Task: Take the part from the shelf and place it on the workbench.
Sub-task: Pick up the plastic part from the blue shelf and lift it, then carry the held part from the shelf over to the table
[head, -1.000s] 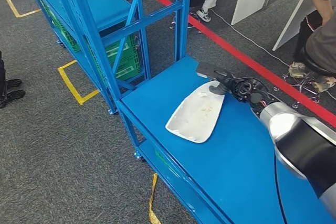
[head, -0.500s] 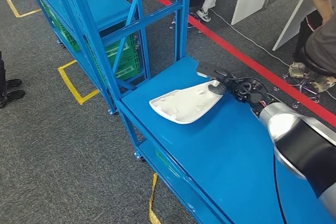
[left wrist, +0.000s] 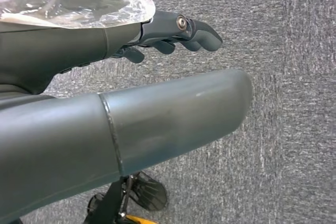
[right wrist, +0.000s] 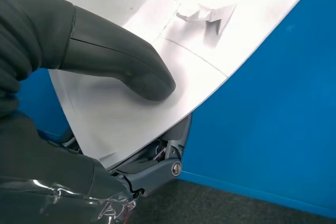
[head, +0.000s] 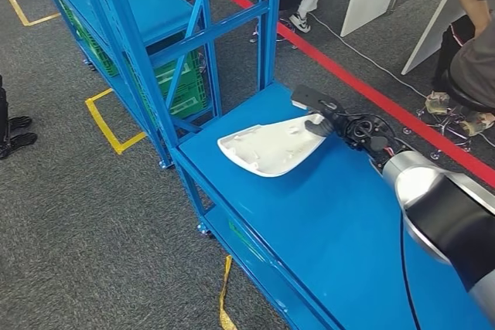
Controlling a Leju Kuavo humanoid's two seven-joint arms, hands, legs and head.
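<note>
Risk noted: slip or swing of the thin white moulded plastic panel (head: pixel 270 147), since pinched at one narrow end only, with most of its length cantilevered out beyond the right hand (head: pixel 325 119). Possible edge strike on the blue metal counter (head: pixel 327 237) if lowered tilted; possible slide toward the counter's near rim if let go before lying flat. Right hand grasping the panel: thick grey thumb (right wrist: pixel 118 59) pressed on its ribbed inner face, dark fingers (right wrist: pixel 158 163) under its edge. Panel extending away from the right hand, over the counter, toward the blue steel shelf frame (head: pixel 204 32); contact with the counter surface not determinable. Left hand (left wrist: pixel 174 32) hanging above grey carpet, fingers loosely extended, holding nothing.
</note>
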